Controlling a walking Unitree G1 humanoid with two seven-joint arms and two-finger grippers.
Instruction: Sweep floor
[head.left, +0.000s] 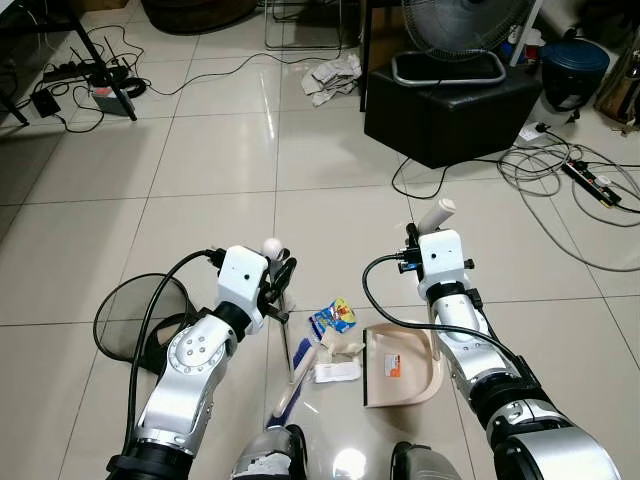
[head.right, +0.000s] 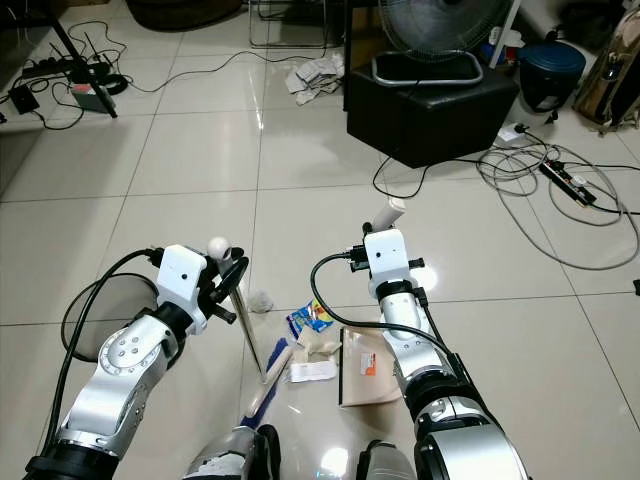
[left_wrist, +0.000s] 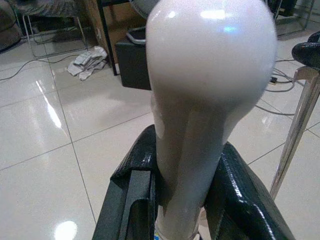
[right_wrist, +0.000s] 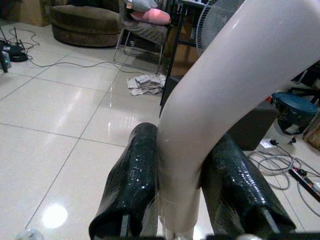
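1. Left eye view: the left gripper (head.left: 283, 283) is clenched round the broom handle (head.left: 271, 246), whose rounded white knob shows above the wrist. The metal shaft slants down to the blue and white broom head (head.left: 297, 368) on the tiled floor (head.left: 200, 170), between the two arms. The right gripper (head.left: 431, 228) is closed on the white dustpan handle (head.left: 437, 214). The beige dustpan (head.left: 400, 368) sits on the floor at about 3 o'clock from the broom head, just beside it. A blue and yellow wrapper (head.left: 333, 316) lies at 12 o'clock from the litter (head.left: 337, 358), pale scraps touching the dustpan's open edge. A black box (head.left: 450, 105) stands well away at 1 o'clock, with a fan (head.left: 462, 30) on it and cables (head.left: 560, 180) to its right. A crumpled cloth (head.left: 331, 77) lies at 12 o'clock, far off.

2. Right eye view: the same scene; a small wad (head.right: 260, 299) lies on the floor beside the shaft, at 9 o'clock from the wrapper.

3. Left wrist view: two black fingers (left_wrist: 240, 200) press on both sides of the white handle below its knob.

4. Right wrist view: both fingers (right_wrist: 132, 185) squeeze the curved white handle between them.
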